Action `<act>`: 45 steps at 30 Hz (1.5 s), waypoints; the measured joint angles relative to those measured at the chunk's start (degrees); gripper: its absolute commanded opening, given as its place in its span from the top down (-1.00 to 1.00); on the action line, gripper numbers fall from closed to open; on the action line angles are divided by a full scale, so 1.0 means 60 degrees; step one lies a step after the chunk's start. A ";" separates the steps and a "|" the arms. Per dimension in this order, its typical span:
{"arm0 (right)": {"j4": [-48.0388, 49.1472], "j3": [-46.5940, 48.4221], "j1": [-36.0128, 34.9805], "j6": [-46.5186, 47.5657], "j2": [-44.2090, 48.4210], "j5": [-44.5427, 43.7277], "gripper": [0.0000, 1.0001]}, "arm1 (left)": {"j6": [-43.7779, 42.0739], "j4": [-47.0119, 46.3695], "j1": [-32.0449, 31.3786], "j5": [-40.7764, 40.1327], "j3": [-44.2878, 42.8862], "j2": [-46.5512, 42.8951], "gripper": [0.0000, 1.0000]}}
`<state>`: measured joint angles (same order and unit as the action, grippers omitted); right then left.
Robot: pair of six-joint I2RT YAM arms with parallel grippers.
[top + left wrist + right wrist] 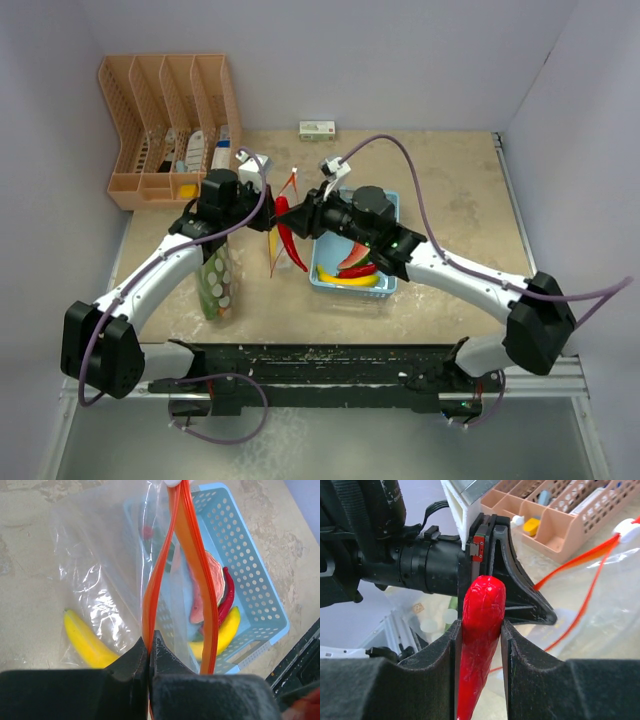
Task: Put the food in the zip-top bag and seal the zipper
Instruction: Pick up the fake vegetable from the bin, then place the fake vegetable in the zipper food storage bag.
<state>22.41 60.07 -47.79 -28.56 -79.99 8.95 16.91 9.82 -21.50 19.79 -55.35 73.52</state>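
Between the two grippers, just left of the basket (250,555), the chilli (482,600) hangs tip-down. The right gripper (480,627) clamps it near its thick end, jaws partway apart and pressed on both its sides.

We judge the main risk is a miss. The bag (100,570) mouth is a narrow slit, and only one lip of the zipper (161,570) is pinched in the left gripper (149,641), whose jaws are fully together on it; the other lip hangs free. If the tip lands on a lip rather than between them, the chilli could slide down outside the film onto the table (30,520), or push the limp bag shut. A hard push might also drag the lip out of the pinch. The chilli is glossy, so it may twist in the jaws. We cannot tell whether its tip is already past the zipper.

Chilli: bright red, smooth, shiny, tapering, slightly curved. Bag: clear, crinkled, orange zipper, one banana (85,642) already at the bottom. Basket: light blue, perforated, just right of the bag, holds more food — second banana (227,630), second chilli (228,592), a red-orange slice (212,577).
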 measured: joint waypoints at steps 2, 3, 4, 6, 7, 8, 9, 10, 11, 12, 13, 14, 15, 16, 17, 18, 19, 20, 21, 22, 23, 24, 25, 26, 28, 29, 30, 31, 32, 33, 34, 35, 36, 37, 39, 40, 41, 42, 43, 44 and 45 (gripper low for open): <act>0.0441 0.0000 -0.0007 -0.0233 -0.0364 0.0204 0.80 | 0.0000 0.0000 0.0000 0.0026 0.0000 0.0007 1.00; 0.0594 0.0000 0.0015 -0.0372 -0.0539 0.0204 0.80 | 0.0004 0.0000 0.0000 0.0036 0.0000 0.0007 1.00; 0.0710 0.0000 0.0029 -0.0561 -0.0703 0.0175 0.80 | 0.0004 0.0000 0.0000 0.0062 0.0000 0.0007 1.00; 0.0984 -0.0073 0.0040 -0.1009 -0.0980 0.0004 0.82 | 0.0007 -0.0011 0.0000 0.0113 0.0000 0.0007 1.00; 0.1115 -0.0135 0.0040 -0.1224 -0.1075 -0.0157 0.83 | 0.0007 -0.0022 0.0000 0.0142 0.0000 0.0007 1.00; 0.1228 -0.0189 0.0040 -0.1435 -0.1177 -0.0357 0.83 | 0.0011 -0.0044 0.0000 0.0175 0.0000 0.0007 1.00; 0.1300 -0.0215 0.0047 -0.1610 -0.1279 -0.0543 0.84 | 0.0011 -0.0062 0.0000 0.0175 0.0000 0.0004 1.00; 0.1351 -0.0215 0.0047 -0.1734 -0.1355 -0.0688 0.84 | 0.0011 -0.0073 0.0004 0.0178 0.0000 0.0004 1.00; 0.1392 -0.0215 0.0047 -0.1843 -0.1424 -0.0878 0.84 | 0.0011 -0.0076 0.0022 0.0186 0.0000 -0.0004 1.00; 0.1402 -0.0215 0.0051 -0.1993 -0.1490 -0.1162 0.85 | 0.0011 -0.0080 0.0022 0.0186 0.0000 -0.0011 1.00; 0.1377 -0.0215 0.0047 -0.2087 -0.1537 -0.1344 0.86 | 0.0011 -0.0087 0.0022 0.0178 0.0000 -0.0018 1.00; 0.1348 -0.0211 0.0051 -0.2222 -0.1585 -0.1643 0.86 | 0.0011 -0.0095 0.0029 0.0182 0.0000 -0.0033 1.00; 0.1311 -0.0208 0.0051 -0.2299 -0.1621 -0.1858 0.86 | 0.0011 -0.0095 0.0029 0.0182 0.0000 -0.0051 1.00; 0.1177 -0.0189 0.0051 -0.2408 -0.1657 -0.2146 0.86 | 0.0011 -0.0095 0.0029 0.0178 0.0000 -0.0076 1.00; 0.1067 -0.0171 0.0051 -0.2448 -0.1687 -0.2353 0.87 | 0.0011 -0.0098 0.0033 0.0178 0.0000 -0.0098 1.00; 0.0874 -0.0098 0.0058 -0.2514 -0.1745 -0.2616 0.86 | 0.0011 -0.0095 0.0040 0.0171 0.0000 -0.0124 1.00; 0.0612 0.0029 0.0058 -0.2543 -0.1818 -0.2849 0.85 | 0.0007 -0.0095 0.0051 0.0157 0.0000 -0.0149 1.00; 0.0364 0.0189 0.0058 -0.2572 -0.1931 -0.3078 0.84 | 0.0007 -0.0095 0.0069 0.0149 0.0000 -0.0164 1.00; 0.0066 0.0393 0.0062 -0.2579 -0.2062 -0.3297 0.80 | 0.0011 -0.0095 0.0076 0.0142 0.0000 -0.0175 1.00; -0.0226 0.0652 0.0076 -0.2579 -0.2233 -0.3534 0.77 | 0.0015 -0.0117 0.0084 0.0197 0.0000 -0.0186 1.00; -0.0441 0.0856 0.0084 -0.2575 -0.2390 -0.3683 0.71 | 0.0015 -0.0131 0.0073 0.0255 0.0000 -0.0204 1.00; -0.0648 0.1064 0.0084 -0.2568 -0.2557 -0.3891 0.64 | 0.0018 -0.0153 0.0055 0.0331 0.0000 -0.0215 1.00; -0.0805 0.1206 0.0084 -0.2557 -0.2692 -0.4065 0.53 | 0.0022 -0.0175 0.0051 0.0408 0.0000 -0.0222 1.00; -0.0987 0.1348 0.0084 -0.2539 -0.2820 -0.4229 0.37 | 0.0025 -0.0204 0.0047 0.0455 0.0000 -0.0229 1.00; -0.1290 0.1596 0.0084 -0.2506 -0.3024 -0.4568 0.03 | 0.0051 -0.0240 0.0044 0.0521 0.0000 -0.0237 1.00; -0.1494 0.1763 0.0080 -0.2477 -0.3136 -0.4739 -0.15 | 0.0058 -0.0255 0.0044 0.0554 0.0000 -0.0237 1.00; -0.1687 0.1938 0.0073 -0.2448 -0.3231 -0.4914 -0.29 | 0.0062 -0.0259 0.0044 0.0583 0.0000 -0.0237 1.00; -0.1796 0.2076 0.0073 -0.2393 -0.3308 -0.5082 -0.44 | 0.0073 -0.0266 0.0044 0.0605 0.0000 -0.0237 1.00; -0.1880 0.2178 0.0076 -0.2317 -0.3333 -0.5202 -0.55 | 0.0080 -0.0266 0.0044 0.0608 0.0000 -0.0237 1.00; -0.1905 0.2208 0.0076 -0.2222 -0.3319 -0.5308 -0.63 | 0.0084 -0.0251 0.0044 0.0608 0.0000 -0.0237 1.00; -0.1923 0.2208 0.0076 -0.2113 -0.3260 -0.5337 -0.67 | 0.0084 -0.0251 0.0044 0.0597 0.0000 -0.0237 1.00; -0.1934 0.2182 0.0076 -0.1949 -0.3158 -0.5333 -0.69 | 0.0084 -0.0259 0.0044 0.0594 0.0000 -0.0237 1.00; -0.1931 0.2146 0.0076 -0.1854 -0.3060 -0.5319 -0.70 | 0.0084 -0.0273 0.0044 0.0576 0.0000 -0.0237 1.00; -0.1916 0.2047 0.0073 -0.1719 -0.2896 -0.5260 -0.70 | 0.0084 -0.0273 0.0044 0.0561 0.0000 -0.0237 1.00; -0.1942 0.1676 0.0073 -0.1497 -0.2371 -0.5067 -0.70 | 0.0080 -0.0273 0.0040 0.0488 0.0000 -0.0233 1.00; -0.1963 0.1453 0.0051 -0.1395 -0.2022 -0.4998 -0.70 | 0.0080 -0.0284 0.0036 0.0452 0.0000 -0.0222 1.00; -0.1974 0.1246 0.0033 -0.1308 -0.1679 -0.4896 -0.69 | 0.0084 -0.0310 0.0036 0.0419 0.0000 -0.0200 1.00; -0.2000 0.1053 0.0025 -0.1242 -0.1322 -0.4827 -0.68 | 0.0084 -0.0342 0.0036 0.0408 0.0004 -0.0175 1.00; -0.2040 0.0892 0.0011 -0.1191 -0.0976 -0.4794 -0.67 | 0.0084 -0.0390 0.0036 0.0382 0.0018 -0.0142 1.00; -0.2113 0.0736 0.0011 -0.1129 -0.0601 -0.4787 -0.66 | 0.0084 -0.0437 0.0036 0.0364 0.0047 -0.0098 1.00; -0.2197 0.0612 0.0011 -0.1096 -0.0270 -0.4787 -0.65 | 0.0087 -0.0470 0.0036 0.0346 0.0066 -0.0058 1.00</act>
<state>9.23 63.75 -47.72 -35.14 -81.60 -19.77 17.43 7.01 -21.28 21.87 -54.96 73.17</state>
